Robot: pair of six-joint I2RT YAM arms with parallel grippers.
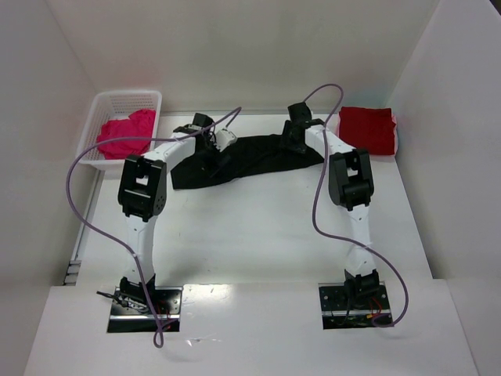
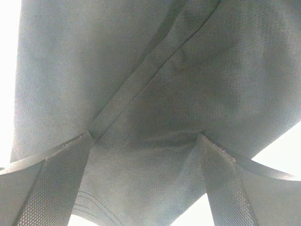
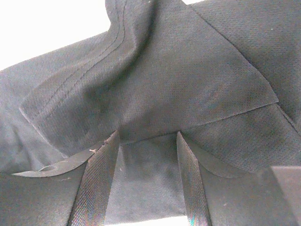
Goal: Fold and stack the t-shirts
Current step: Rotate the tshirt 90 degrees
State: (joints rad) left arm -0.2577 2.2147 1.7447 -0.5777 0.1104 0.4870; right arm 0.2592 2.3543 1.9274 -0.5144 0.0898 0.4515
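White table below, I see my left gripper spread wide and right gripper half-open, both on the black t-shirt, gripping nothing.

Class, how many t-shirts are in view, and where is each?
3: pink t-shirt in the basket, far left; black t-shirt spread mid-table; red t-shirt folded, far right. Others may hide beneath.

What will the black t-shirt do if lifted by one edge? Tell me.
The black t-shirt will probably droop limply, since it lies wrinkled. Its thin knit looks light. It may drag easily over the smooth table.
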